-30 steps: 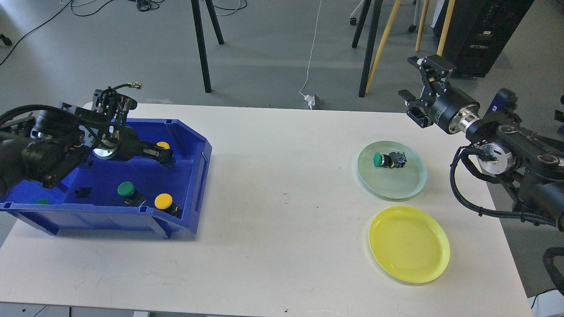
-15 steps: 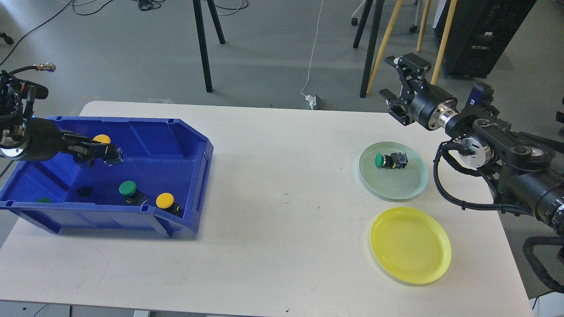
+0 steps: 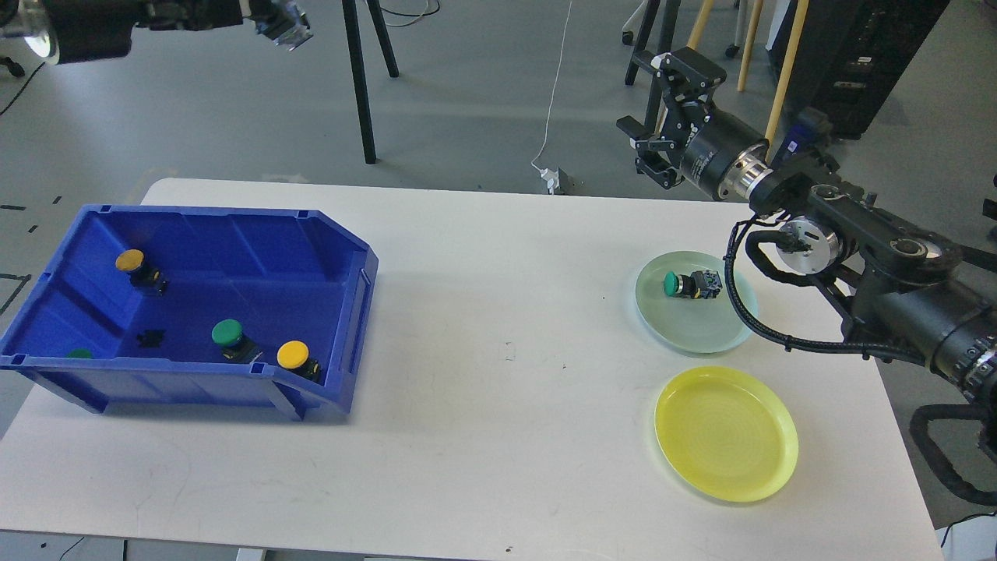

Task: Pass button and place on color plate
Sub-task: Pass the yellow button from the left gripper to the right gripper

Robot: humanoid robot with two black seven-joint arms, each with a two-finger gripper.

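The blue bin [image 3: 354, 288] at the left holds a yellow button [image 3: 130, 262] at its back left, a green button [image 3: 227, 333], another yellow button [image 3: 294, 354] near the front wall, and a green one [image 3: 76, 354] half hidden at the front left. My left gripper [image 3: 282, 22] is high above the floor at the top left, far from the bin; its fingers cannot be told apart. My right gripper [image 3: 645, 109] is open and empty, beyond the table's far edge. The pale green plate [image 3: 693, 331] holds a green button [image 3: 685, 284]. The yellow plate [image 3: 726, 432] is bare.
A small black part [image 3: 148, 339] lies on the bin floor. The white table [image 3: 498, 389] runs between bin and plates. Black stand legs [image 3: 358, 86] and yellow legs [image 3: 779, 86] stand on the floor behind the table. My right arm's cables [image 3: 767, 331] hang over the green plate's right edge.
My left arm has risen out of the bin to the top left. The yellow button it held has left the bin with it. My right gripper has moved left.
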